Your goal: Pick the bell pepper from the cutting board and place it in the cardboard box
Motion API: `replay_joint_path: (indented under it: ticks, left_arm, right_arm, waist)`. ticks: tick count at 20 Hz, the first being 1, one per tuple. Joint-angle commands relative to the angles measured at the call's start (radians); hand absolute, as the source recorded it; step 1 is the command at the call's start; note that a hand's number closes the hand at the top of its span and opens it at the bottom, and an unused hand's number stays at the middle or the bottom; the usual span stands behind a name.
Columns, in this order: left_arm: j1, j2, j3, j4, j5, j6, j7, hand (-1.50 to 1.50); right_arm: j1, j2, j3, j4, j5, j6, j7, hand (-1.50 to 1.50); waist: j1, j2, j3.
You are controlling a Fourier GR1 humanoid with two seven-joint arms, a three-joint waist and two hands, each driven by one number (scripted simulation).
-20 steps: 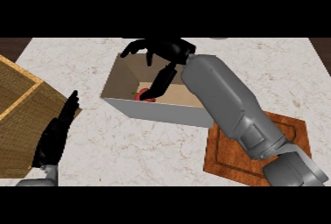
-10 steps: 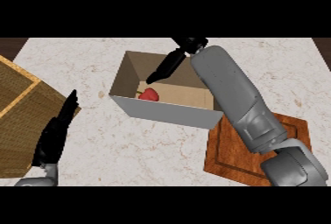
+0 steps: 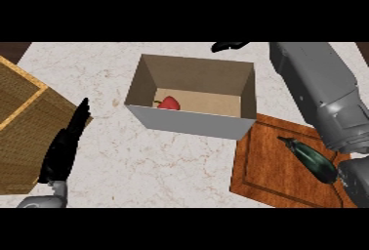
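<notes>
Right hand (image 3: pixel 229 46) has pulled up and out of the cardboard box (image 3: pixel 193 121) since half a second ago; it was reaching down over the opening, now only a bit of black shows past the box's far rim at the top edge. Can't tell from that sliver whether its fingers are open or curled.

Bell pepper (image 3: pixel 169 103), red, sits on the box floor near the left wall, well below and left of the right hand, nothing touching it.

Box stands open on the marble desk (image 3: pixel 166 161), its right corner overlapping the cutting board (image 3: pixel 277 171). A dark green vegetable (image 3: pixel 310 158) lies on the board just under the grey right forearm.

Left hand (image 3: pixel 66 146) rests at the lower left, fingers straight and relaxed, holding nothing, well clear of the box. A woven wooden crate (image 3: pixel 22 122) is just beside it on its left.
</notes>
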Motion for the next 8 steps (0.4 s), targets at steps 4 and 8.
replay_joint_path:
  ticks: [4,8]
  left_arm:
    - [-0.049,-0.003,-0.007,0.025,-0.011,-0.004,0.004,0.0]
    - [-0.061,0.009,0.0,0.025,0.017,-0.04,-0.004,0.0]
  right_arm:
    - [-0.002,-0.206,-0.055,0.061,-0.025,0.117,-0.03,-1.5]
    - [0.036,-0.261,-0.042,0.072,-0.007,0.209,-0.088,-1.5]
  waist:
    - [0.026,0.027,0.001]
    - [0.037,0.03,0.002]
